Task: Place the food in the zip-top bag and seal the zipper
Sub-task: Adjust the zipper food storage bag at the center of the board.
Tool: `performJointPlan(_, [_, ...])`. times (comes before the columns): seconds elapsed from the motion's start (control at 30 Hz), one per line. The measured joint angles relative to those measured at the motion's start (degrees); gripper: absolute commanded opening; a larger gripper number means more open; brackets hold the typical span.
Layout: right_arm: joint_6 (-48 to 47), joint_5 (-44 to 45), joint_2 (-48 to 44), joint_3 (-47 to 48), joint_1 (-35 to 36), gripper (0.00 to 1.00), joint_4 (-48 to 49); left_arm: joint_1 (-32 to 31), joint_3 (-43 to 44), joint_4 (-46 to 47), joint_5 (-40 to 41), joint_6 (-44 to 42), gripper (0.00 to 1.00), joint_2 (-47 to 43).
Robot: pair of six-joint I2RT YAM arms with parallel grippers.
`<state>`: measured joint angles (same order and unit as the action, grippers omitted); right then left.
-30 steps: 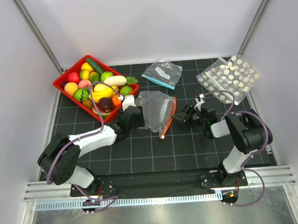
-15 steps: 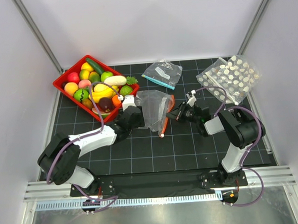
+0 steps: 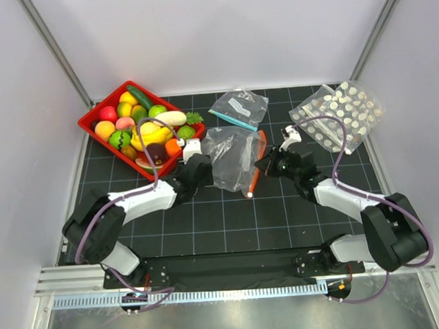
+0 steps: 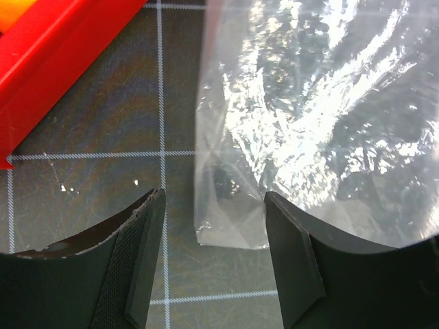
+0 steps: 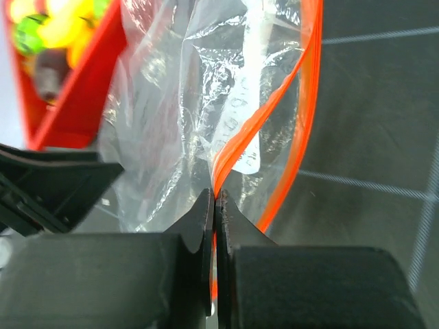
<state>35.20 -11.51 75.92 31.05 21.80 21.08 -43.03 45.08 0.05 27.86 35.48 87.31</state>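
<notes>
Right gripper is pinching one lip of the zipper, its two fingers pressing flat together with the orange-red strip caught between them. The other lip is bowing away, so the mouth is gaping a little. The zip-top bag is lying crinkled near the middle of the bench, with its mouth facing the right arm and its closed end facing the left arm. Left gripper is hovering low at that closed end with its fingers standing well apart. It is gripping nothing. In the wrist view the bag's bottom corner is sitting between the two fingertips; whether either one is touching the plastic cannot be told. The food is sitting heaped in a red tray at the bench's far left corner, just beside the bag's closed end. Near the far edge a smaller clear bag with a teal strip is lying, and a white-dotted bag is resting toward the far right corner, well apart from the tray.
</notes>
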Motion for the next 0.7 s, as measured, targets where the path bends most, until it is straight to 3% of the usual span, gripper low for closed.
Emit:
performJointPlan(0.23, [-5.0,10.6,-5.0,0.0,1.9,0.01,-10.7,0.0,3.9,-3.9,1.5,0.0,0.62,4.8])
performJointPlan(0.7, [-6.7,17.6,-9.5,0.1,2.0,0.01,-17.4,-0.1,7.5,-10.8,6.4,0.4,0.58,7.5])
